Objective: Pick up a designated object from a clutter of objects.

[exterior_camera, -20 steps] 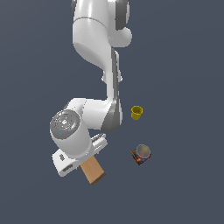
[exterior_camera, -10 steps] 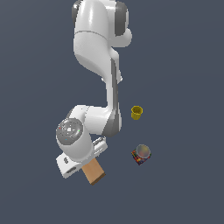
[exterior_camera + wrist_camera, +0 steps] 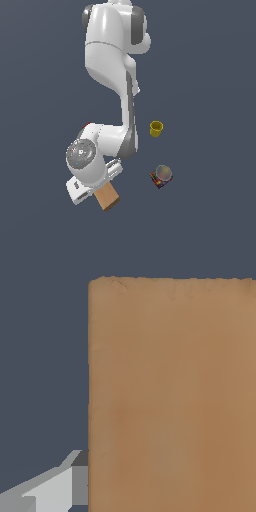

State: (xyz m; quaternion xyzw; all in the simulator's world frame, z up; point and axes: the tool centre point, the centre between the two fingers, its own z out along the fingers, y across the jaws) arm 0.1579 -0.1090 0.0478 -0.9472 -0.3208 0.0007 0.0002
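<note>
So on the exterior view's left the white arm [image 3: 112,75] is bent down low with its wrist sitting right over the tan wooden block [image 3: 107,196]. Only one end of the block pokes out from under the hand, down near the bottom of the frame on the dark grey worktop [image 3: 210,220].

From the wrist view the block [image 3: 172,396] fills most of the picture, plain brown face, super close to the camera. One light grey finger [image 3: 55,486] shows right up against the block's long edge, looks like it's touching or just about. The other finger isn't visible, so honestly I can't tell if the jaws are clamped on the block or just straddling it.

Moving toward the exterior view's right: the small yellow cup [image 3: 156,129] stands upright, well apart from the block. Below it is the little colourful box with the greyish round top [image 3: 161,176], near the block but not touching.
</note>
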